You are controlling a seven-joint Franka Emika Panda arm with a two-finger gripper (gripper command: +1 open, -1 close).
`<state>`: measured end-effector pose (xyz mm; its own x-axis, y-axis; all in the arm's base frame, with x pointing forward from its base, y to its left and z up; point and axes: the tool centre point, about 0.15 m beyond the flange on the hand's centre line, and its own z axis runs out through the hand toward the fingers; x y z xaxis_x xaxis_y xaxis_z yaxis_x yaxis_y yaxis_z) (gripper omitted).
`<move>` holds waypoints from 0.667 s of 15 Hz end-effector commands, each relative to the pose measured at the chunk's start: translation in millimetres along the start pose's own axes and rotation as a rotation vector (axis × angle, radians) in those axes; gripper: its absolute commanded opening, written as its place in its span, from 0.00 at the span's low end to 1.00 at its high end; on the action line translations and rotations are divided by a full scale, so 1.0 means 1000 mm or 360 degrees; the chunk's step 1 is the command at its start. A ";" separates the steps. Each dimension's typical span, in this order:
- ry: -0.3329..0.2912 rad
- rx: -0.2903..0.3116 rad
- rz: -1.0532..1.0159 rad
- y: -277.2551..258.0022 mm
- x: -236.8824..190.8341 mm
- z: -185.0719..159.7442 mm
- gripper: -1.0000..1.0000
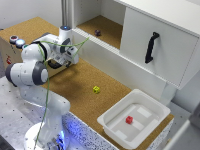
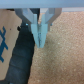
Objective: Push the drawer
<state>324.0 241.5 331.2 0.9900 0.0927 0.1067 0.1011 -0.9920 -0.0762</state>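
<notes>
In the wrist view, the drawer's light-wood front [image 2: 4, 47] with blue marks shows at one edge, with its black bar handle [image 2: 22, 57] beside it. My gripper [image 2: 40, 41] is shut with nothing between its fingers. Its tips hang just beside the handle, over the cork surface, and I cannot tell whether they touch it. In the exterior view, the light-wood box [image 1: 6, 52] sits at the exterior view's left, mostly hidden behind the arm. The hand [image 1: 66, 55] is raised next to it, and its fingertips are hidden.
A large white cabinet with a vertical black door handle [image 1: 151, 47] stands at the back right. A white tub [image 1: 112, 122] holds a red cube [image 1: 129, 120]. A yellow cube [image 1: 96, 89] lies on the cork. A small dark object [image 1: 97, 32] sits on the open shelf.
</notes>
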 end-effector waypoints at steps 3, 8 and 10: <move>-0.0075 -0.0027 0.0029 -0.058 0.011 0.014 0.00; -0.0068 0.0006 -0.0004 -0.089 0.017 0.021 0.00; -0.0057 0.0026 -0.0022 -0.102 0.020 0.020 0.00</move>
<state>321.8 300.9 325.2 0.9881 0.1054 0.1116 0.1180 -0.9865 -0.1136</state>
